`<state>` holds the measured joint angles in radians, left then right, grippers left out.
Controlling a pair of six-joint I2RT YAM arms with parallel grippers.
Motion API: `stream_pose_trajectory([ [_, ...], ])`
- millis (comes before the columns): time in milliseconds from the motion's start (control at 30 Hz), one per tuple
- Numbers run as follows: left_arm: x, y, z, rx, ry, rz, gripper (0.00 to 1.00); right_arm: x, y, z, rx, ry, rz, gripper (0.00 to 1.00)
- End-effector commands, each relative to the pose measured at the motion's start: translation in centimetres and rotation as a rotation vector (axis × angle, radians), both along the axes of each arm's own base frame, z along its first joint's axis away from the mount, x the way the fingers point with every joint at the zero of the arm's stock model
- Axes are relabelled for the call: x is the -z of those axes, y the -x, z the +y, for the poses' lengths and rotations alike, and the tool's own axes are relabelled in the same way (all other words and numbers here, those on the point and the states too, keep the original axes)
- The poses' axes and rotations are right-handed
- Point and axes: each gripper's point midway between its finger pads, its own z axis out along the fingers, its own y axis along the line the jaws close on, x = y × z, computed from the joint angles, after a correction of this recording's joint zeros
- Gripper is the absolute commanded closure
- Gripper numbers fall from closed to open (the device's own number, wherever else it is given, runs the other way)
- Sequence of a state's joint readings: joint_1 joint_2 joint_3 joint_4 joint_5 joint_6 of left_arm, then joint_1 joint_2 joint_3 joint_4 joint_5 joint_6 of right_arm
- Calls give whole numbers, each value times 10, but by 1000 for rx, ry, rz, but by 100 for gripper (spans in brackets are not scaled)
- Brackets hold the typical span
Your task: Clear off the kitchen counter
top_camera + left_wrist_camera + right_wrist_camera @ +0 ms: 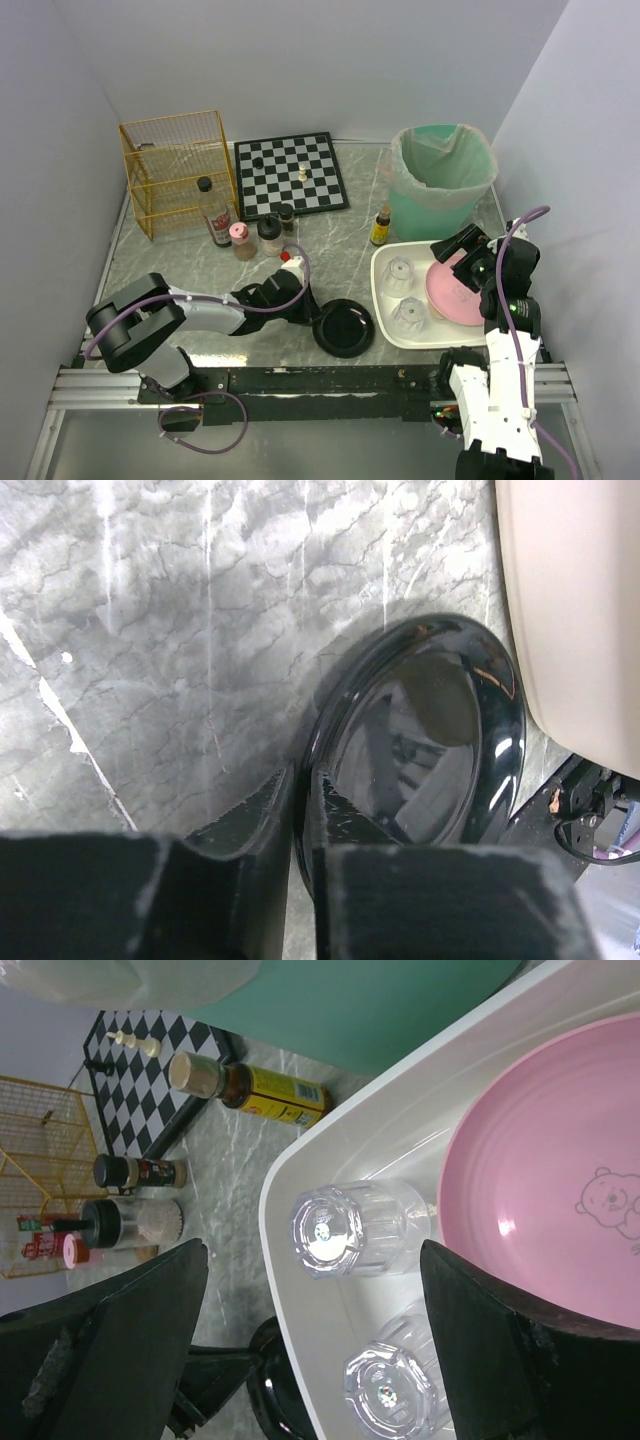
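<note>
Kitchen counter (pixel 340 250) fills centre of top view, grey-green marble, carrying all items. Green bin (pixel 440 185) upper right; yellow wire basket (pixel 175 170) upper left; chessboard (pixel 290 175) between them. White tray (pixel 383 264) lower right holds pink plate (pixel 455 290) and two clear glasses (pixel 398 275). Black dish (pixel 345 328) lies on counter just left of tray. Left gripper (pixel 303 780) narrow, jaws pinching dish rim. Right gripper (pixel 462 250) spread wide above tray, holding nothing.

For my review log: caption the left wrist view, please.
Left gripper clamps plate rim on counter, beside tray.
</note>
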<state>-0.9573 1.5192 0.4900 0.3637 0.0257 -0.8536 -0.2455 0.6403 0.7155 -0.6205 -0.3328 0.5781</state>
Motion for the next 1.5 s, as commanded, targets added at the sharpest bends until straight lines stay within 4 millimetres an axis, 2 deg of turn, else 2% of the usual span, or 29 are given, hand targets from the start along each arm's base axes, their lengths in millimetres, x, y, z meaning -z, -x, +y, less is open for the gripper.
stream_pose_trajectory([
  [0, 33, 19, 30, 21, -176, 69, 89, -18, -6, -5, 2, 40, -53, 8],
  [100, 26, 14, 35, 4, -206, 48, 94, -28, -4, -10, 31, 63, -69, 8],
  [200, 11, 8, 39, -16, -223, 26, 99, -47, -3, -7, 16, 73, -134, 9],
  [300, -9, 3, 41, -22, -197, 17, 99, -65, -5, 10, -98, 67, -184, 9],
  [467, -38, -12, 50, -55, -137, 8, 99, -78, -15, 31, -179, 114, -164, 5],
  [633, -69, -26, 60, -83, -94, -20, 99, -89, -23, 87, -344, 107, -188, 2],
  [767, -98, -28, 57, -65, -29, -37, 99, -92, -15, 139, -557, 35, -242, 1],
  [900, -122, -28, 54, -45, 56, -45, 99, -79, 0, 164, -693, -27, -251, 0],
  [1033, -139, -29, 53, -25, 114, -47, 99, -63, 14, 173, -766, -71, -231, 0],
  [1200, -163, -37, 56, -21, 150, -81, 99, -44, 24, 173, -789, -85, -194, 0],
  [1467, -196, -45, 55, -15, 224, -120, 99, -35, 33, 186, -874, -159, -179, 0],
])
